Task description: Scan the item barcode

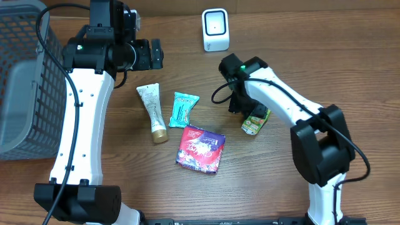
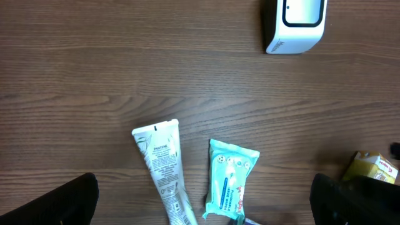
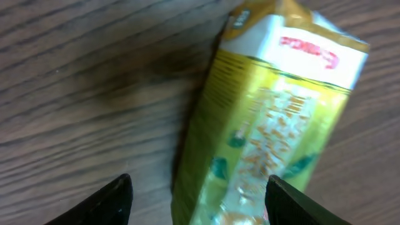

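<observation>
R gripper (image 3: 197,190): fingers apart, straddling the yellow-green printed carton (image 3: 275,119), not clamped. Carton lies flat on the brown wooden table (image 1: 262,187), approx. 3 o'clock of centre. White box-shaped scanner (image 1: 215,29) stands at 12 o'clock. L gripper (image 2: 206,206): fingers wide apart, holding nothing.

Brown wood-grain table (image 1: 300,37), white scanner (image 1: 215,29) with a dark-rimmed window, cream tube (image 1: 153,111) printed in grey and capped in gold, teal packet (image 1: 184,109), purple pouch (image 1: 200,149) splashed with red and white, yellow-green carton (image 1: 255,120) ended in white with red lettering, grey mesh basket (image 1: 19,81)
</observation>
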`<state>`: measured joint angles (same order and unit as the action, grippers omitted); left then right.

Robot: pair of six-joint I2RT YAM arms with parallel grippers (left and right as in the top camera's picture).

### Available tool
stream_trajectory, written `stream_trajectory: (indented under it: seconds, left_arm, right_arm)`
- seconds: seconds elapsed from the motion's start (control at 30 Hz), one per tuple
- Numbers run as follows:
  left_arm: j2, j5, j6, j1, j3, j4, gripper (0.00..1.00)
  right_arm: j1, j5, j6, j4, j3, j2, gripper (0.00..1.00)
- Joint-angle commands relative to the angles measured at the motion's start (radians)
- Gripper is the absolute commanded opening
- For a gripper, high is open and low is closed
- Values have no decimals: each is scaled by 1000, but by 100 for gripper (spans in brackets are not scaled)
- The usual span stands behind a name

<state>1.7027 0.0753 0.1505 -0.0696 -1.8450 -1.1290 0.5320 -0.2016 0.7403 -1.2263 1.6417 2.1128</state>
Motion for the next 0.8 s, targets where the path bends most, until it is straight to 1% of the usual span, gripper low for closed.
stream_trajectory:
  seconds: [0.0,0.13,0.33,0.43,0.5,0.63,0.7,0.73,0.77]
  left_arm:
    - [6,11,-20,10,-3,3,100]
    - [6,11,-20,10,-3,3,100]
    - [6,11,-20,10,-3,3,100]
    - [6,11,-20,10,-3,3,100]
    - [6,11,-20,10,-3,3,100]
    - [6,11,-20,10,-3,3,100]
    - [6,11,-20,10,-3,3,100]
    - [6,11,-20,9,-3,3,100]
    - [6,11,-20,10,-3,4,100]
  right_arm:
    - [25,-67,-12,8,-5,27,69]
    - [31,-71,-59,6,-5,64,67]
    - [31,-143,-76,-66,-5,77,57]
    - [31,-166,-76,-111,-5,77,41]
    - [31,-184,-76,-136,-5,77,33]
    - [31,-191,-80,-165,-5,77,22]
    - [31,-190,-80,-173,-5,77,8]
    - [31,-191,-80,-179,-4,76,4]
    - [31,-191,-80,-179,-3,76,4]
